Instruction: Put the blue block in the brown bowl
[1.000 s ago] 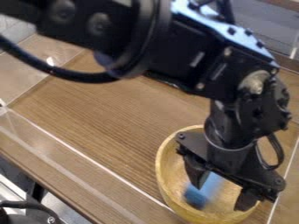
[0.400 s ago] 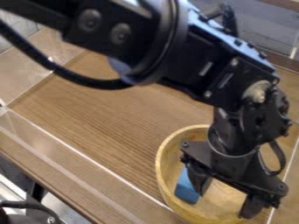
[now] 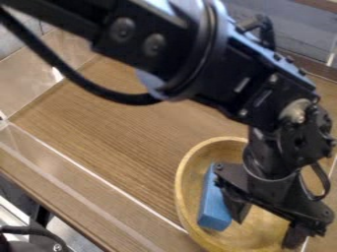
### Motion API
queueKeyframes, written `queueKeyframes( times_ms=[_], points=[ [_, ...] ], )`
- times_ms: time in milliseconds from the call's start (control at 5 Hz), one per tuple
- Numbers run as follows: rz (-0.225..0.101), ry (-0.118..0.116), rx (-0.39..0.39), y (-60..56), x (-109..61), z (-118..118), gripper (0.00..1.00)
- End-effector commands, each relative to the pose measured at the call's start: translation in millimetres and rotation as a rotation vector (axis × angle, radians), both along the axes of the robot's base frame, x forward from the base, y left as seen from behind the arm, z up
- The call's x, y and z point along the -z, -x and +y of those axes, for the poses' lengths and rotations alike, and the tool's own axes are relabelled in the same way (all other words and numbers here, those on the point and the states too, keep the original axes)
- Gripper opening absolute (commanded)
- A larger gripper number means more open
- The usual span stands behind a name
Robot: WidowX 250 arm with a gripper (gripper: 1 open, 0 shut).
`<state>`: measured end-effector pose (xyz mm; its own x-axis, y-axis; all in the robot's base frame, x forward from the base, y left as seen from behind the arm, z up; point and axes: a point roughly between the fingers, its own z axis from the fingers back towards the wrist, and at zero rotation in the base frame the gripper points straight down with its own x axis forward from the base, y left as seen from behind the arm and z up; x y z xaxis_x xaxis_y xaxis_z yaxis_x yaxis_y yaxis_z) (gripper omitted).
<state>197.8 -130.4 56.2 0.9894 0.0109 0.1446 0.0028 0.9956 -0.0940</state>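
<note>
The blue block (image 3: 215, 207) lies inside the brown bowl (image 3: 192, 172), leaning near its left inner wall. My gripper (image 3: 273, 219) hangs over the bowl just right of the block, its jaws open and nothing between them. One dark finger (image 3: 239, 209) stands right beside the block; whether it touches the block I cannot tell. The black arm hides the bowl's right half.
The bowl sits on a wooden tabletop (image 3: 105, 128) near its front right. A clear raised strip (image 3: 53, 162) runs along the table's front-left edge. The bulky black arm (image 3: 171, 49) with cables fills the upper part of the view.
The gripper has shifted right and slightly down over the bowl. The blue block, earlier between the fingers, now rests free in the bowl to the left of them.
</note>
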Motion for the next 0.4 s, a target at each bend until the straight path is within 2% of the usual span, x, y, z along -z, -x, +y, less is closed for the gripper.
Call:
queueKeyframes(
  times_ms=[0,200],
  points=[
    [-0.009,0.000,-0.012,-7.8,-1.7,1.2,1.00],
    [0.002,-0.007,-0.016,-8.6,1.9,1.6,1.00]
  ],
)
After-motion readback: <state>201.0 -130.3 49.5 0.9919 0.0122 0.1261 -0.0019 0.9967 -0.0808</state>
